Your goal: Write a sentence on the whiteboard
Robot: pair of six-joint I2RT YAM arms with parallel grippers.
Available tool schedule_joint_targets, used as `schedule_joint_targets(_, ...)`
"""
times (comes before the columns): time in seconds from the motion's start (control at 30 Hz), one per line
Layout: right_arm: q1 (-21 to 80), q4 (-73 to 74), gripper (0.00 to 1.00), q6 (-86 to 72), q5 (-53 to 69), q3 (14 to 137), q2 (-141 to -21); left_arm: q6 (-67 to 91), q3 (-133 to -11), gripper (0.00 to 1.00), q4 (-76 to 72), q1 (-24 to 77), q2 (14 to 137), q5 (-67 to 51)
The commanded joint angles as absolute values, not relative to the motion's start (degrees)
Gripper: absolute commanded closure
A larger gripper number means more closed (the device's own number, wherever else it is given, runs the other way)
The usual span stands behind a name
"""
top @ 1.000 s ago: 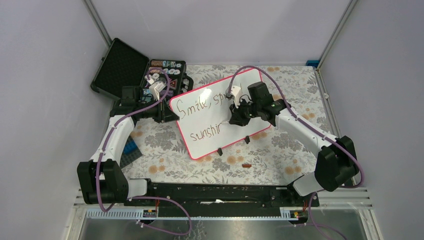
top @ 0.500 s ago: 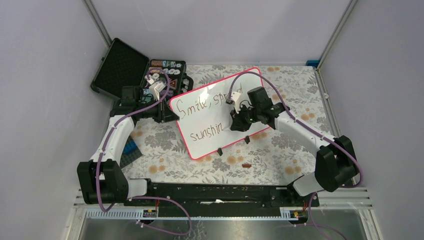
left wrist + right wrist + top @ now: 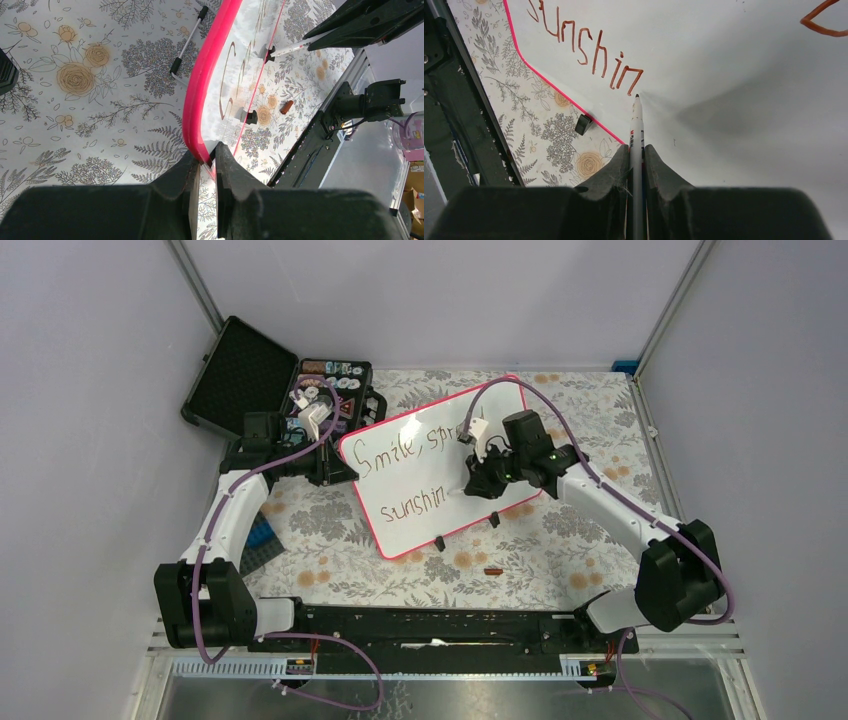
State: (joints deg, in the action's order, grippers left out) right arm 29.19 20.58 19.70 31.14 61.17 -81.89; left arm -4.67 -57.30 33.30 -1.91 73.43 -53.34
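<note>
Floral surface (image 3: 330, 540) carries the whiteboard (image 3: 412, 528), my left jaws clamped on its rim, right jaws clamped on the marker (image 3: 637, 125), tip just past "sunshin" of the sentence (image 3: 584, 52); next, I judge, a steady "e" and a stop

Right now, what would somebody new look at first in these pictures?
Probably the large glossy white whiteboard with its pink-red rim, in the middle, bearing dark handwritten words that stop at "sunshin". The right gripper is shut on a thin white marker, its tip just after the last letter, while the left gripper pinches the board's left edge. An open black case sits at the far left.
</note>
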Motion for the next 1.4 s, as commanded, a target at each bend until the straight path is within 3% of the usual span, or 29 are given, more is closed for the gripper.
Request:
schedule_joint_targets(0.0, 28.72, 20.68, 1.00, 20.21, 31.80, 64.03, -81.49, -8.44, -58.45, 1.00, 32.43, -0.79, 73.27, -50.77)
schedule_joint_targets(1.37, 24.61, 21.40, 1.00, 22.36, 29.18, 67.13, -84.01, -8.34, -58.67, 1.00, 32.43, -0.79, 73.48, -50.80)
